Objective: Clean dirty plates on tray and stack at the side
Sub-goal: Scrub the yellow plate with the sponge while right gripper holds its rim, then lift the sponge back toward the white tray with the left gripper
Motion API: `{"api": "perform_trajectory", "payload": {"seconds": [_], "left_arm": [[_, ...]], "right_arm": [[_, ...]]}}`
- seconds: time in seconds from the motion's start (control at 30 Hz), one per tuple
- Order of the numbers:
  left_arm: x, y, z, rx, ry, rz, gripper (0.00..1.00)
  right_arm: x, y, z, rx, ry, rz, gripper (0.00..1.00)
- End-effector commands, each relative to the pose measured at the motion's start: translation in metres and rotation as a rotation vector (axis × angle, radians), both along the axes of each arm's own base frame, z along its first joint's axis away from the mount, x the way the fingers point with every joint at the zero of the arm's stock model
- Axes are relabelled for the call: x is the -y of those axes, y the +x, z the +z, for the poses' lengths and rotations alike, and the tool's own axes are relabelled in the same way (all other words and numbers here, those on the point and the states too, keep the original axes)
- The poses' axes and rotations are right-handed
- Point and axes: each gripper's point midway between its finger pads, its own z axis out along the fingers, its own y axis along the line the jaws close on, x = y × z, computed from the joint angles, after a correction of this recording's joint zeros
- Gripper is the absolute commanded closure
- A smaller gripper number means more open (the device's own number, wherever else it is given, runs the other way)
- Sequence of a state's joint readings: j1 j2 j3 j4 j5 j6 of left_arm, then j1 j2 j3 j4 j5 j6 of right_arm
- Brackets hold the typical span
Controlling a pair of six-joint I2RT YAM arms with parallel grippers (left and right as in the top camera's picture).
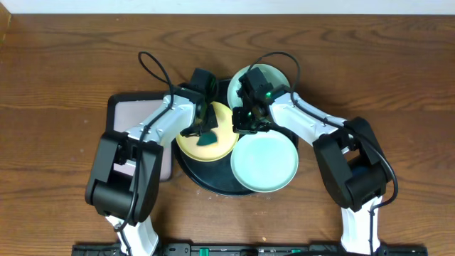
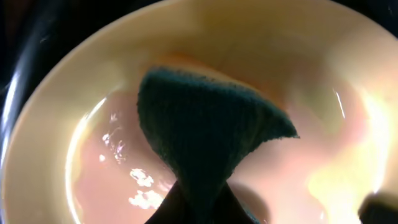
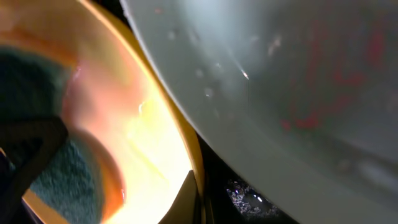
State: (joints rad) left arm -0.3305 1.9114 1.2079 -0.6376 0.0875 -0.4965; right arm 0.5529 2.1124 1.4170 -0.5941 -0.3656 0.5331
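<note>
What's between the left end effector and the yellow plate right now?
A dark teal cloth, pinched by the left end effector and spread on the yellow plate; the left wrist view shows it.

No legible text, apparently.

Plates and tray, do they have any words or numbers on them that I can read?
None: no word, number or sign can be read in any view.
The yellow plate, the front mint plate, the back mint plate, the black tray and the green cloth look plain.
Reddish blurs on a mint plate in the right wrist view are too blurred to read.
</note>
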Motion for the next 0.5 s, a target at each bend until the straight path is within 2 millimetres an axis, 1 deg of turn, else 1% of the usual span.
{"api": "perform_trajectory", "payload": {"seconds": [0.0,0.07,0.13,0.2,0.27,0.3,0.37,0.47], "left_arm": [[0.020,-0.031,-0.015,-0.135,-0.153,-0.142,0.93],[0.030,-0.031,-0.012,-0.129,-0.206,-0.169,0.93],[0.032,-0.024,-0.008,-0.098,-0.219,-0.172,0.93],[0.034,-0.011,0.001,-0.033,-0.233,-0.174,0.93],[0.031,0.004,0.013,0.036,-0.242,-0.164,0.93],[0.025,0.012,0.019,0.071,-0.229,-0.151,0.93],[0.008,0.027,0.032,0.129,-0.174,-0.115,0.93],[-0.027,0.040,0.054,0.182,-0.083,-0.041,0.93]], "right_arm": [[0.007,-0.010,-0.017,-0.030,-0.046,0.010,0.99],[0.007,-0.010,-0.017,-0.030,-0.046,0.010,0.99],[0.007,-0.010,-0.017,-0.030,-0.046,0.010,0.99],[0.007,-0.010,-0.017,-0.031,-0.046,0.010,0.99],[0.007,-0.010,-0.017,-0.031,-0.046,0.010,0.99],[0.007,-0.010,-0.017,-0.030,-0.046,0.010,0.99],[0.007,-0.010,-0.017,-0.031,-0.047,0.010,0.99],[0.007,-0.010,-0.017,-0.032,-0.048,0.010,0.99]]}}
